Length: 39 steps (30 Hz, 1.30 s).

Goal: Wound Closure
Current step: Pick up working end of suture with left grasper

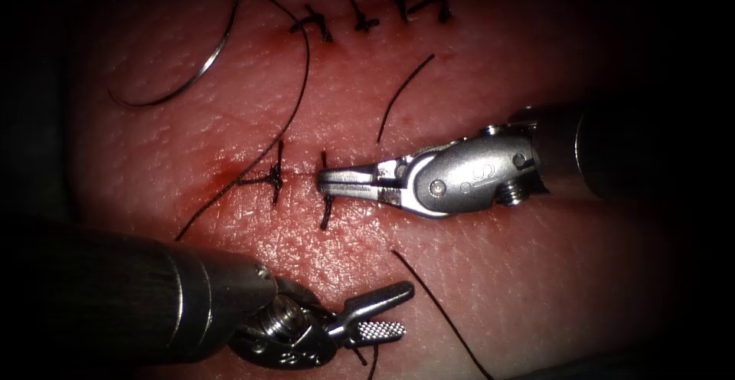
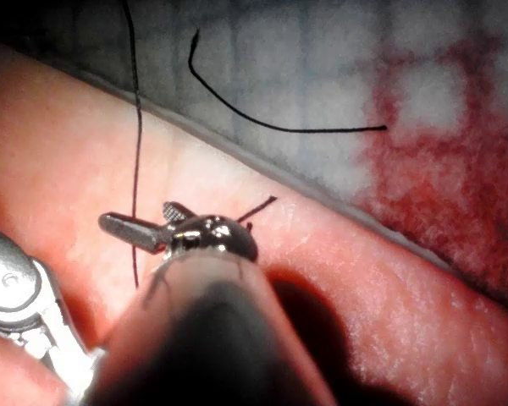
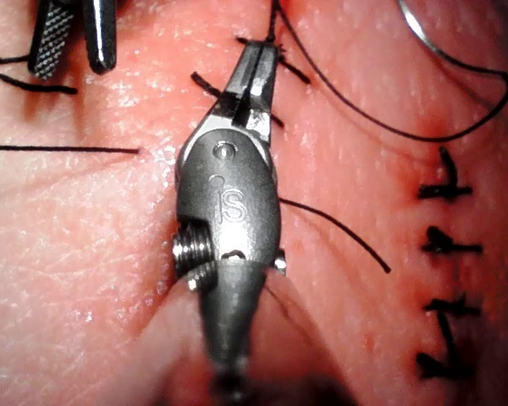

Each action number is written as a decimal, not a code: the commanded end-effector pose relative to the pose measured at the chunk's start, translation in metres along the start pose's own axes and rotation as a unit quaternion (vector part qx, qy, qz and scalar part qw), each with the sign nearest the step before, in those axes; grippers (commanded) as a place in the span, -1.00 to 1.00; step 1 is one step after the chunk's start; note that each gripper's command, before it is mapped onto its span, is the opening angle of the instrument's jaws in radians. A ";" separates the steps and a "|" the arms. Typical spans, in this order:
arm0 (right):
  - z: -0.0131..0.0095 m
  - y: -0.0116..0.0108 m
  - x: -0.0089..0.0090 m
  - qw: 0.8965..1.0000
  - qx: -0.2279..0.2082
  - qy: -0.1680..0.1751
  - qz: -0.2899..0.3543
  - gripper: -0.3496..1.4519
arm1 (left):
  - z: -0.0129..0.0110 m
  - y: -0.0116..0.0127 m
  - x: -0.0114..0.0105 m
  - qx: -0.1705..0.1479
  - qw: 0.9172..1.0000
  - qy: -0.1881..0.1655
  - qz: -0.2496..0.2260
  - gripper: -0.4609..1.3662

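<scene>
Nearest the camera is the left claw [image 1: 379, 312]. It is wide open and holds nothing, resting over the near part of the tissue [image 1: 536, 288], likely parked out of the way.

Farther back, in the middle, runs the cut [image 1: 298, 177], with two dark stitches [image 1: 276, 173] across it. The right claw [image 1: 325, 182] comes in from the right. Its jaws look closed at the right-hand stitch, but I cannot tell for sure if it grips the thread [image 1: 295, 104] there.

A thread runs from the near left past the left stitch up to the needle [image 1: 184, 77]. This curved needle lies loose on the tissue, far and to the left, not stuck in. No claw holds it.

Four more stitches [image 1: 367, 16] sit in a row at the far side. Short cut ends [image 1: 404, 95] lie near the right claw.
</scene>
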<state>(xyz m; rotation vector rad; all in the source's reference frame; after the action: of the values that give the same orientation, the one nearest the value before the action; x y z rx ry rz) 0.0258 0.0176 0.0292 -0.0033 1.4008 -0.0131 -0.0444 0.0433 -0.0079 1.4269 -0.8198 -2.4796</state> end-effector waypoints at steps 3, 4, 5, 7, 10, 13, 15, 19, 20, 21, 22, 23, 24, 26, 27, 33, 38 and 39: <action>-0.0001 0.0001 0.0002 1.000 -0.001 0.000 0.001 -0.93 | 0.0001 0.0002 0.0001 0.001 1.000 -0.001 0.001 0.00; -0.0002 0.0002 0.0002 1.000 0.001 0.001 0.002 -0.93 | 0.0001 0.0003 0.0002 0.001 1.000 -0.001 0.002 0.02; -0.0003 0.0002 0.0003 1.000 0.001 0.002 0.002 -0.94 | 0.0002 0.0004 0.0003 0.002 1.000 -0.002 0.002 0.03; -0.0004 0.0004 0.0003 1.000 0.000 0.001 0.000 -0.94 | 0.0003 0.0007 0.0005 0.003 1.000 -0.003 0.004 0.06; -0.0006 0.0008 0.0001 1.000 -0.003 -0.001 0.002 -0.92 | 0.0008 0.0014 0.0009 0.006 1.000 -0.004 0.007 0.08; -0.0010 0.0014 -0.0002 1.000 -0.016 -0.011 0.004 -0.76 | 0.0014 0.0022 0.0014 0.008 1.000 -0.005 0.003 0.21; -0.0014 0.0017 -0.0004 0.999 -0.030 -0.022 0.006 -0.50 | 0.0017 0.0029 0.0017 0.011 1.000 -0.007 0.000 0.22; -0.0021 0.0021 -0.0009 0.999 -0.040 -0.030 0.007 0.08 | 0.0024 0.0039 0.0024 0.013 1.000 -0.007 -0.018 0.24; -0.0023 0.0021 -0.0009 0.998 -0.044 -0.033 0.007 0.24 | 0.0027 0.0041 0.0026 0.013 1.000 -0.007 -0.026 0.25; -0.0024 0.0021 -0.0009 0.998 -0.046 -0.034 0.007 0.29 | 0.0029 0.0042 0.0027 0.013 1.000 -0.006 -0.028 0.25; -0.0025 0.0021 -0.0010 0.998 -0.048 -0.036 0.007 0.39 | 0.0032 0.0044 0.0029 0.014 0.999 -0.006 -0.030 0.27; -0.0026 0.0021 -0.0010 0.998 -0.051 -0.038 0.008 0.45 | 0.0035 0.0046 0.0030 0.014 0.999 -0.006 -0.032 0.28; -0.0027 0.0020 -0.0011 0.998 -0.054 -0.041 0.008 0.50 | 0.0039 0.0048 0.0033 0.014 0.999 -0.003 -0.037 0.30; -0.0027 0.0019 -0.0012 0.997 -0.059 -0.044 0.008 0.59 | 0.0047 0.0051 0.0039 0.013 0.999 0.003 -0.035 0.31; -0.0028 0.0019 -0.0013 0.997 -0.059 -0.044 0.008 0.60 | 0.0049 0.0052 0.0041 0.013 0.999 0.003 -0.034 0.32; -0.0030 0.0017 -0.0014 0.997 -0.058 -0.044 0.006 0.56 | 0.0072 0.0060 0.0057 0.012 0.999 0.016 -0.038 0.33; -0.0030 0.0015 -0.0016 0.997 -0.058 -0.044 0.004 0.54 | 0.0090 0.0069 0.0065 0.007 0.999 0.034 -0.034 0.33; -0.0030 0.0015 -0.0016 0.997 -0.058 -0.044 0.004 0.54 | 0.0092 0.0069 0.0066 0.006 0.999 0.037 -0.033 0.32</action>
<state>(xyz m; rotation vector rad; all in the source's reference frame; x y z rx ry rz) 0.0226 0.0191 0.0303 -0.0956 1.3127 0.0770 -0.0567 0.0382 -0.0055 1.5646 -0.7805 -2.4559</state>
